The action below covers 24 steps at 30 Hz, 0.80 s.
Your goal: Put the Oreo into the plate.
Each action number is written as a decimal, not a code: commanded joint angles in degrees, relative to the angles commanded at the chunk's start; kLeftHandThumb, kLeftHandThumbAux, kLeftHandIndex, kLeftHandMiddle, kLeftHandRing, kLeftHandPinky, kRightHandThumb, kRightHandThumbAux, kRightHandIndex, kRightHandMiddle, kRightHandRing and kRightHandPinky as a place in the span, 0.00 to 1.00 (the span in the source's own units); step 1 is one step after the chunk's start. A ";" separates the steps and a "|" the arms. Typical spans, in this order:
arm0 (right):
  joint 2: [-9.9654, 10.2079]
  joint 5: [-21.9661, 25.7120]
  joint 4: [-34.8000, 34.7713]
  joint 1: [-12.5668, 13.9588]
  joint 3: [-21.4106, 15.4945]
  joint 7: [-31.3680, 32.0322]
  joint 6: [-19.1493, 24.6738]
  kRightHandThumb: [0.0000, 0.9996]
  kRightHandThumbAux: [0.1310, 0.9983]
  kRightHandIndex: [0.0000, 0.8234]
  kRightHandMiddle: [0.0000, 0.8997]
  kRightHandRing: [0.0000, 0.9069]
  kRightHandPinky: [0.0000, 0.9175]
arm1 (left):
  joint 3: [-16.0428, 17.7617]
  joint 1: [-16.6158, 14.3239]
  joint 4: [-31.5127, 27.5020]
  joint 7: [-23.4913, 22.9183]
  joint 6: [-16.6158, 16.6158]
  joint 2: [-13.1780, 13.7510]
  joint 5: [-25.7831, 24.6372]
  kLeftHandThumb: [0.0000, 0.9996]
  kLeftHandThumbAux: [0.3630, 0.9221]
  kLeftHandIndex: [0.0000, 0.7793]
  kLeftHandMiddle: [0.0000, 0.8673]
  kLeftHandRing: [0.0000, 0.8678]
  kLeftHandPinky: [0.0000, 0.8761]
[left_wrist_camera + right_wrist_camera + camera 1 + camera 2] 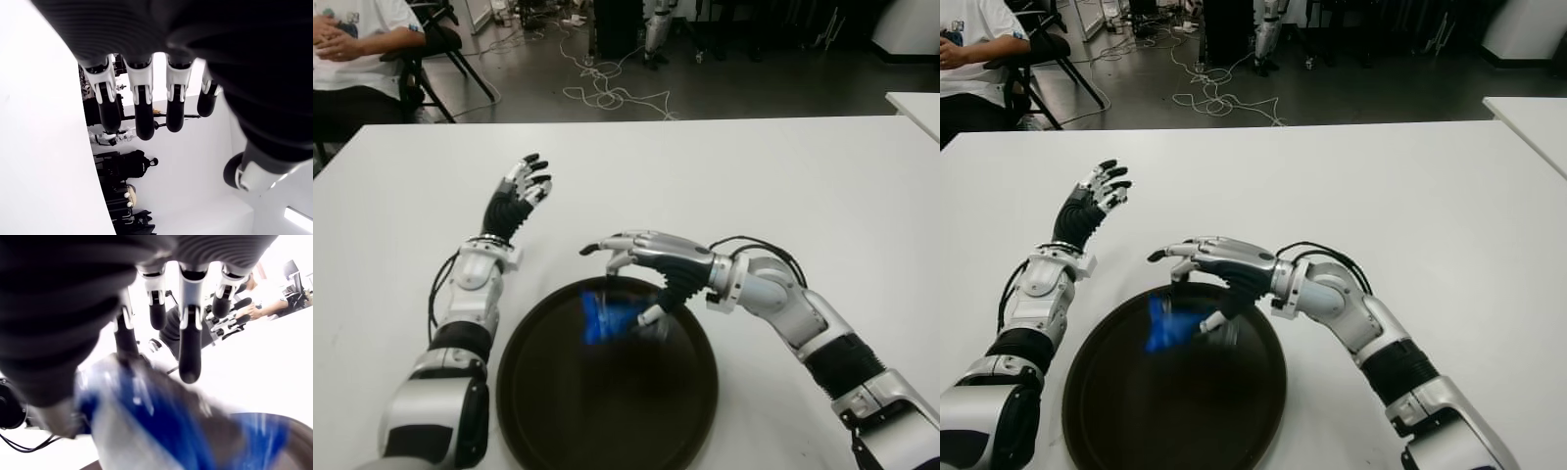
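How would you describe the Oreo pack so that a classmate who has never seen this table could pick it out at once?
Start at the white table and find the round dark plate at its near edge, between the robot's arms. Over the plate's far side, just under the open fingers of the right hand, is the Oreo pack. It is the only blue thing here, blurred as if moving.

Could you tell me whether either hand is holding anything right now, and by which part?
Neither hand holds anything: the blurred blue Oreo pack shows just under the right hand, over the plate. The left hand is open and holds nothing.
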 joint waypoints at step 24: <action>-0.36 -0.53 0.82 -0.20 -0.16 -1.15 -0.66 0.00 0.30 0.00 0.00 0.00 0.00 | 0.24 0.11 -0.24 -0.08 0.46 -0.16 -0.19 0.24 0.36 0.13 0.20 0.20 0.22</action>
